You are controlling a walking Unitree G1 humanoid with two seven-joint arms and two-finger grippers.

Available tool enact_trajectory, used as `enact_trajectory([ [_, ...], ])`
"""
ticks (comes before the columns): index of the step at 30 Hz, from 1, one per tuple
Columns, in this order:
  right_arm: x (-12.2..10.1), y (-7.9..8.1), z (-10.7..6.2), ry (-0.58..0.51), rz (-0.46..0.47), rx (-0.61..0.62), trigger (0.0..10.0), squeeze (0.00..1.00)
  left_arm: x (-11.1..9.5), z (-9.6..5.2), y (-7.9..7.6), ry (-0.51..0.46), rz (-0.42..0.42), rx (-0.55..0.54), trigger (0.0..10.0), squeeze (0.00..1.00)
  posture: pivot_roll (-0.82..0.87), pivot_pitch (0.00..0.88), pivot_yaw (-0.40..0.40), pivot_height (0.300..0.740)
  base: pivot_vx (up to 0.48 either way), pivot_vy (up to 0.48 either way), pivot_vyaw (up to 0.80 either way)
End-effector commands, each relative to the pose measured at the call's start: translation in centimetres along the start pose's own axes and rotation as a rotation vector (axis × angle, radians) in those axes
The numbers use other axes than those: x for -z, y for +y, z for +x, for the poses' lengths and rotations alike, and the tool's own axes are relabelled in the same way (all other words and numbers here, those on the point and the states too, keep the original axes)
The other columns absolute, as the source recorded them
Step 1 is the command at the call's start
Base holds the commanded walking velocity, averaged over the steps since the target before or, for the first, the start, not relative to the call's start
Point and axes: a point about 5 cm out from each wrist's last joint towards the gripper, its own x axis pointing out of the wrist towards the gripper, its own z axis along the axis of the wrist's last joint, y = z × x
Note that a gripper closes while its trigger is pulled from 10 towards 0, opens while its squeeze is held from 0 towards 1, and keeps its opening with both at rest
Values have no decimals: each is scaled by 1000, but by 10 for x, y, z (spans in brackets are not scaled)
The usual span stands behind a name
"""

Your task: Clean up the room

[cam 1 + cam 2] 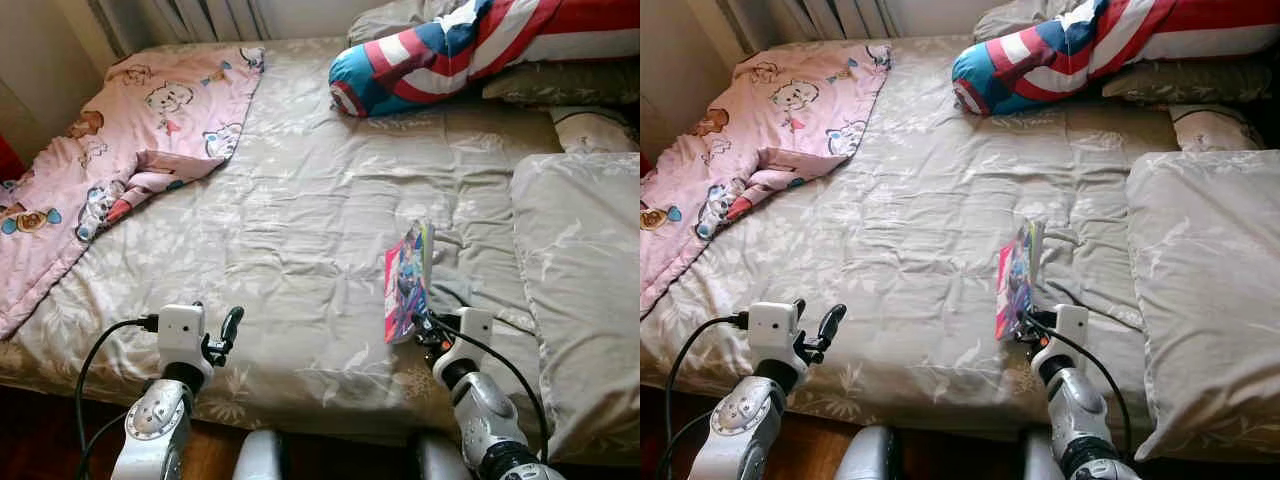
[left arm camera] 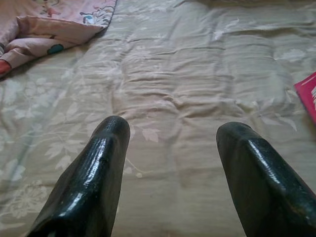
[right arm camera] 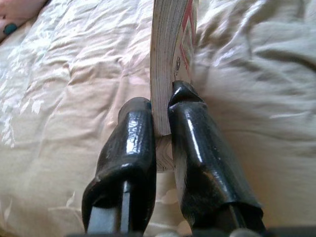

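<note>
Pink-covered book pinched on edge between right gripper fingers, clenched at lower corner, above bed. Narrow corner grip, probably shallow: book could pivot or slip out. Left gripper spread, holding nothing.

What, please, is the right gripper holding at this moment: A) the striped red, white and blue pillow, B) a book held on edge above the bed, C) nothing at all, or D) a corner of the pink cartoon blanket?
B: the right gripper is shut on a book, its two black fingers pinching the lower edge so that it stands upright over the grey bedspread.
</note>
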Motion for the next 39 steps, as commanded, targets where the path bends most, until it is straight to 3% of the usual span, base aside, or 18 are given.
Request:
enact_trajectory([
  [1,-1,-1,-1,-6,-22,-4,10000,0,5,-2,5,32,18,-6,10000,0,94,165,119,643,0,0,0],
  [12,7,-20,-8,78,-54,143,10000,0,7,-5,4,40,22,1,10000,0,98,176,121,643,0,0,0],
  [16,15,-21,-11,104,-6,173,10000,0,7,-7,5,43,25,3,10000,0,104,179,124,643,0,0,0],
  [24,25,-18,-14,142,3,174,10000,0,6,-9,7,47,30,3,10000,0,112,182,129,643,0,0,0],
  [39,34,-38,-26,226,-8,317,10000,0,7,-13,7,57,36,12,10000,0,115,188,143,643,0,0,0],
])
